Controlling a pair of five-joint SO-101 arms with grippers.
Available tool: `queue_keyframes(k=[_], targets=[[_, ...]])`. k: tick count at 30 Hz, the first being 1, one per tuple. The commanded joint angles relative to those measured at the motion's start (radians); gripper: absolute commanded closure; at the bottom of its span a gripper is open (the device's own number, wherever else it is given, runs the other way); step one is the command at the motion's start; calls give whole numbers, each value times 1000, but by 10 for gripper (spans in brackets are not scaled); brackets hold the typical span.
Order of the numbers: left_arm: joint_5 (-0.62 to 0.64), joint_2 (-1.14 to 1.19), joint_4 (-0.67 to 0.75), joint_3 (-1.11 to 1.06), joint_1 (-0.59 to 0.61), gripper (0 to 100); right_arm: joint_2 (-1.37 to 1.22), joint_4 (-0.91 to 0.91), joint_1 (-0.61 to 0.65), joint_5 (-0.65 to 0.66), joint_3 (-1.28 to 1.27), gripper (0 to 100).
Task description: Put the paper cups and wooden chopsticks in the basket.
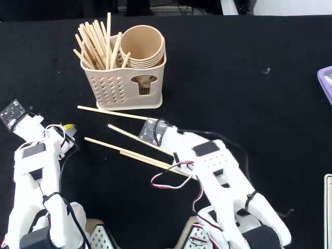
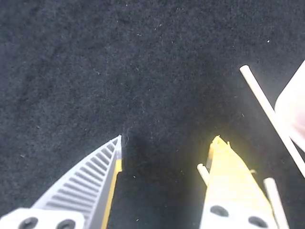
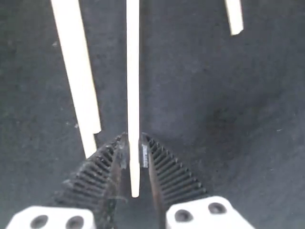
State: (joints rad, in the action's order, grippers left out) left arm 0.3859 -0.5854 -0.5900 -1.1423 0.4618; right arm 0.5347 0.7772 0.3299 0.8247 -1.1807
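Right gripper [image 3: 134, 139] is clamped on a wooden chopstick [image 3: 133, 71]. Both ribbed fingers [image 3: 102, 167] pinch its near end and the stick runs straight out ahead of the tips over the black table [image 3: 228, 119]. Can't tell if it's lifted off the cloth. A second chopstick [image 3: 76, 71] lies just beside the held one, roughly parallel and not touching it; its near end stops close to one fingertip. The end of a third chopstick [image 3: 233, 16] sits farther ahead on the other side, apart from both.

Left gripper [image 2: 167, 140] is open, jaws spread wide with nothing between them, tips low over bare cloth. A loose chopstick [image 2: 269, 112] lies off to the side of its yellow finger [image 2: 228, 181], angled past it; can't tell if they touch.

High view: basket [image 1: 119, 88] stands upright, well ahead of both grippers. Inside it, a bundle of chopsticks [image 1: 96, 44] stands on end in one side and nested paper cups [image 1: 142, 46] sit in the other. Four sticks lie out on the table between the basket and the arms. The farthest stick [image 1: 111, 113] lies just in front of the basket's base.
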Motion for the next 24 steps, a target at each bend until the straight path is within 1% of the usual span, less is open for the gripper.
queue_keyframes(k=[1,5,7,9,19,21,24], targets=[[5,-15,18,12,-8,713,28,-3,41,-17,-8,988],[5,-15,18,12,-8,713,28,-3,178,-129,-4,987],[5,-15,18,12,-8,713,21,-11,241,-153,-4,984],[5,-15,18,12,-8,713,21,-11,276,-161,-7,983],[5,-15,18,12,-8,713,19,-12,284,-161,-44,982],[5,-15,18,12,-8,713,19,-12,284,-161,-50,946],[5,-15,18,12,-8,713,19,-9,279,-161,-51,848]])
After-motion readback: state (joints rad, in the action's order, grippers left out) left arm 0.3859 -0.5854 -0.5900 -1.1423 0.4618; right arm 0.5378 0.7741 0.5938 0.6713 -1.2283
